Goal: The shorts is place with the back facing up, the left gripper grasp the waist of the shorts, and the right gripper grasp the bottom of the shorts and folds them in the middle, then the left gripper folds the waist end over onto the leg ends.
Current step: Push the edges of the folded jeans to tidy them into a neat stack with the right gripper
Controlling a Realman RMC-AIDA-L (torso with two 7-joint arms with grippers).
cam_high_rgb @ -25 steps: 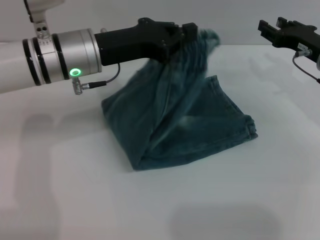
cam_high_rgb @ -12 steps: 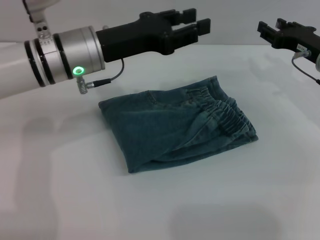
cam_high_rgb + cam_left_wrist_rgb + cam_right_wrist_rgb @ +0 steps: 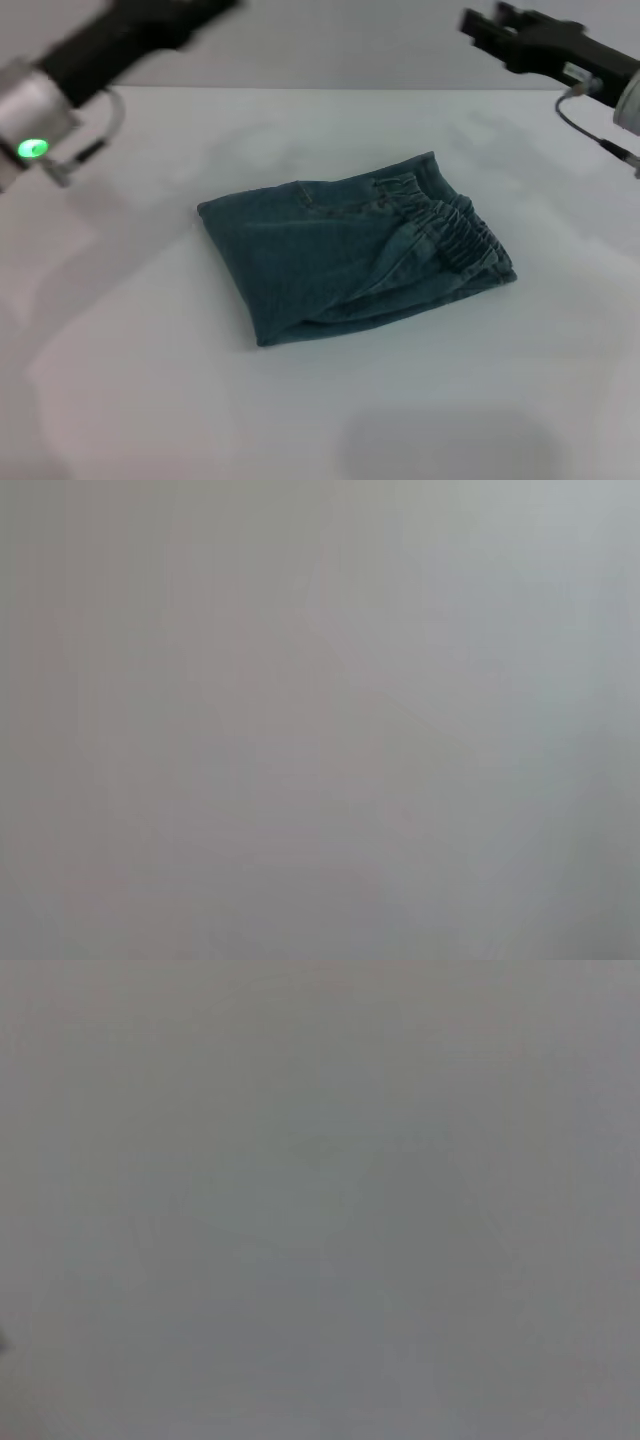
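The shorts (image 3: 340, 260) lie folded into a compact blue-green denim packet in the middle of the white table (image 3: 320, 400). The waist (image 3: 462, 240), a puckered elastic band, rests on top along the packet's right side, over the leg ends (image 3: 503, 272), whose edge just peeks out below it. The left gripper (image 3: 130, 35) is raised at the far upper left, well away from the cloth, and its tips run off the top edge. High at the upper right, the right gripper (image 3: 485, 25) is open and holds nothing. Both wrist views show only plain grey.
A cable (image 3: 600, 145) hangs from the right wrist at the right edge. White tabletop surrounds the folded shorts on all sides.
The left gripper let go of the waist, which dropped onto the leg ends, and the arm then swung away to the upper left. The right gripper shifted slightly left.
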